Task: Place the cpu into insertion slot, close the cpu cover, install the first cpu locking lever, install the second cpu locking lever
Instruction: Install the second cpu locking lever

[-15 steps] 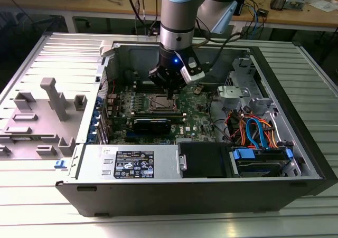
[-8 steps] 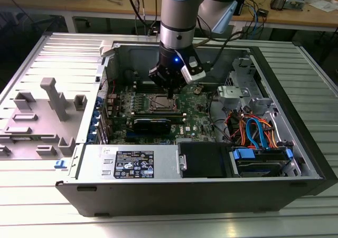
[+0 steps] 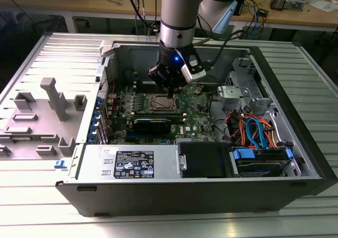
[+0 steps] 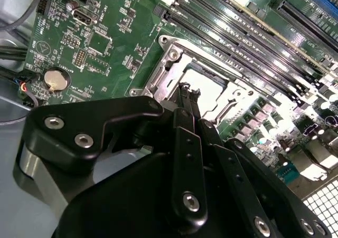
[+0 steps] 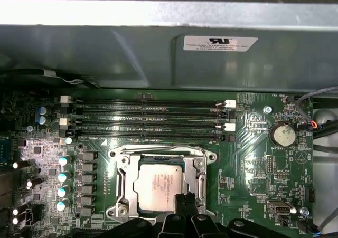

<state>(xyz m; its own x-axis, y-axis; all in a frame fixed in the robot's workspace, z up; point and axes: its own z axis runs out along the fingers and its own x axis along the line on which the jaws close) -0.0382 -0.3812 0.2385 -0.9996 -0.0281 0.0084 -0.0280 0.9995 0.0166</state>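
The cpu [image 5: 157,184], a square chip with a silver-grey top, lies flat in the insertion slot [image 5: 113,211] on the green motherboard. The cpu cover [image 5: 128,188], a silver frame, lies down around the chip, which shows through its window. My gripper [image 5: 186,200] hovers over the socket's edge at the side facing the coin battery, and its black fingers are shut with nothing visibly between them. In the second wrist view the gripper [image 4: 189,90] reaches over the cpu [image 4: 205,86]. In the exterior view the gripper [image 3: 171,93] hangs just above the slot [image 3: 160,103] inside the open computer case.
Long black memory slots [image 5: 148,114] run beside the socket, with the grey case wall [image 5: 158,53] behind them. A coin battery [image 5: 282,134] sits nearby. A drive cage with orange and blue cables [image 3: 253,132] and a power supply [image 3: 137,161] crowd the case. Grey fixtures [image 3: 53,98] stand at the exterior view's left.
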